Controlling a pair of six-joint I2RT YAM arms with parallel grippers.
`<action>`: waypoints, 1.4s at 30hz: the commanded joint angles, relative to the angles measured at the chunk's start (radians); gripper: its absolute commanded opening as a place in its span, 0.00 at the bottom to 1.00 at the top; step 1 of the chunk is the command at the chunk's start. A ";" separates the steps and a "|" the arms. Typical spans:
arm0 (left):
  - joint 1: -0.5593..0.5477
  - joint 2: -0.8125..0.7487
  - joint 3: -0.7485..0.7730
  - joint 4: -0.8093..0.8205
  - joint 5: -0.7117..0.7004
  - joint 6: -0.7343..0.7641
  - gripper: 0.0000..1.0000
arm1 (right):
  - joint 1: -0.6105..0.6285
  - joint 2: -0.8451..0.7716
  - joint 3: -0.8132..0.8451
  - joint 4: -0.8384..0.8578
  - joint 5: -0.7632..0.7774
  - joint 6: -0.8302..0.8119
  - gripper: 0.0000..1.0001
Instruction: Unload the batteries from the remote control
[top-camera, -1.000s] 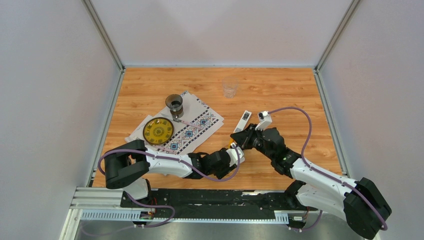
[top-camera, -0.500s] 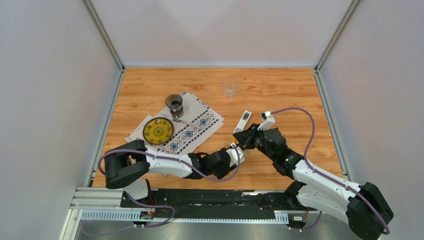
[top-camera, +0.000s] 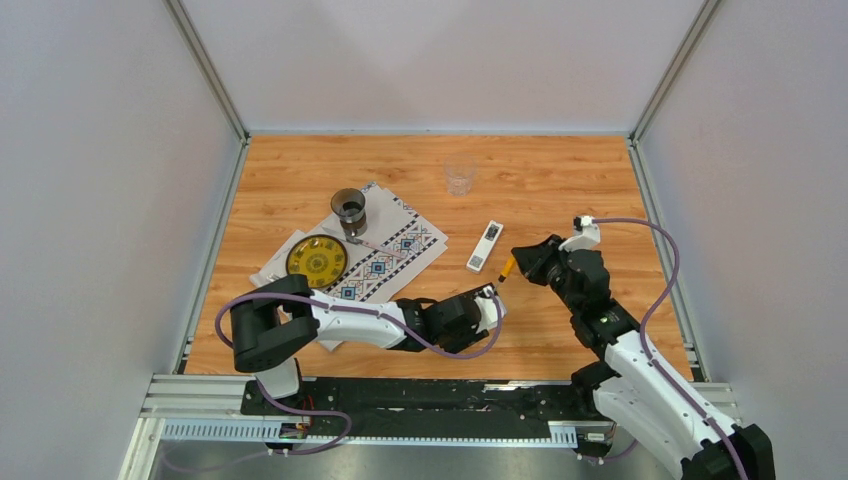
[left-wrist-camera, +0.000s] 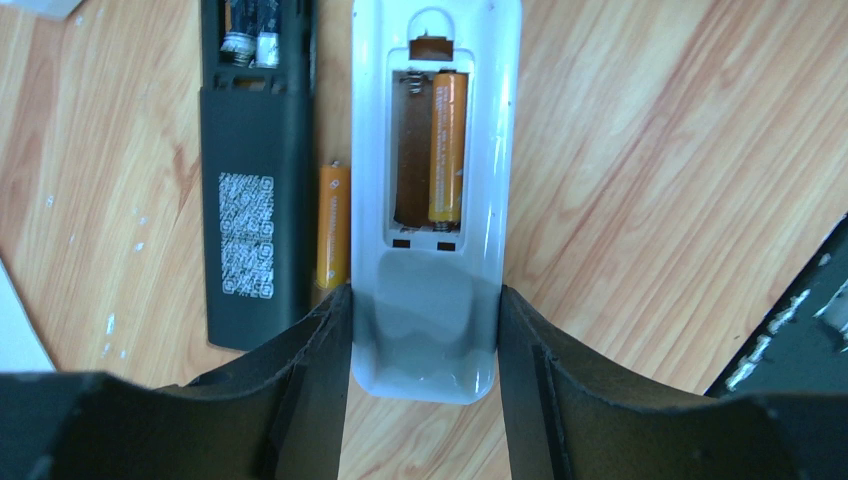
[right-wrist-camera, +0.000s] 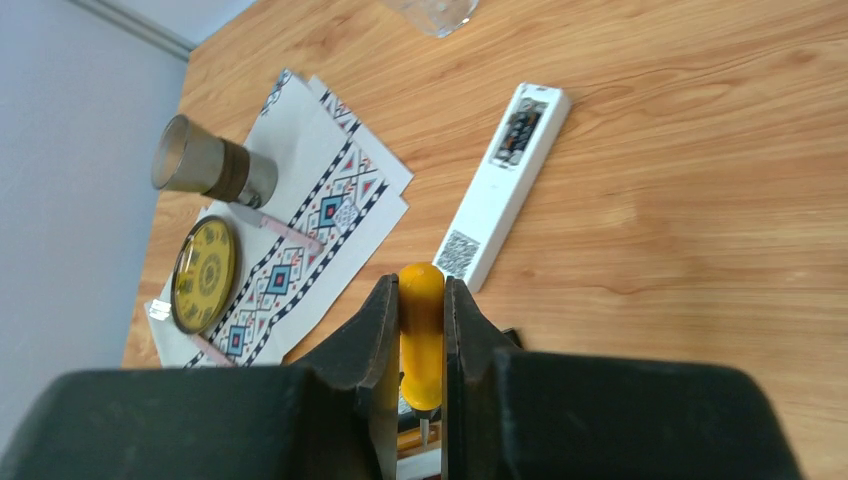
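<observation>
In the left wrist view my left gripper (left-wrist-camera: 424, 310) is shut on the near end of a white remote (left-wrist-camera: 490, 150) that lies face down on the table. Its battery bay is open, with one orange battery (left-wrist-camera: 448, 145) in the right slot and the left slot bare. A second orange battery (left-wrist-camera: 332, 225) lies loose on the wood beside it. A black remote (left-wrist-camera: 255, 140) to the left holds darker batteries (left-wrist-camera: 250, 45) in its open bay. My right gripper (right-wrist-camera: 422, 300) is shut on an orange-handled screwdriver (right-wrist-camera: 421, 330), held off to the right (top-camera: 507, 268) of the left gripper (top-camera: 488, 298).
Another white remote (top-camera: 486, 245) with a code sticker lies on the wood beyond the grippers. A patterned cloth (top-camera: 395, 250) at the left carries a yellow plate (top-camera: 316, 262) and a dark cup (top-camera: 349, 210). A clear glass (top-camera: 460, 177) stands at the back.
My right arm has drawn back to the right with the screwdriver, away from the left gripper. The left gripper has shifted slightly right.
</observation>
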 joint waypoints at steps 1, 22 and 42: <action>-0.021 0.057 0.077 -0.026 0.081 0.043 0.00 | -0.102 -0.030 0.013 -0.047 -0.103 -0.024 0.00; -0.048 -0.030 0.060 -0.032 0.067 0.066 0.66 | -0.183 -0.016 0.047 -0.094 -0.185 -0.058 0.00; -0.078 -0.013 0.043 0.149 0.337 -0.169 0.00 | -0.191 0.033 0.078 -0.082 -0.218 -0.069 0.00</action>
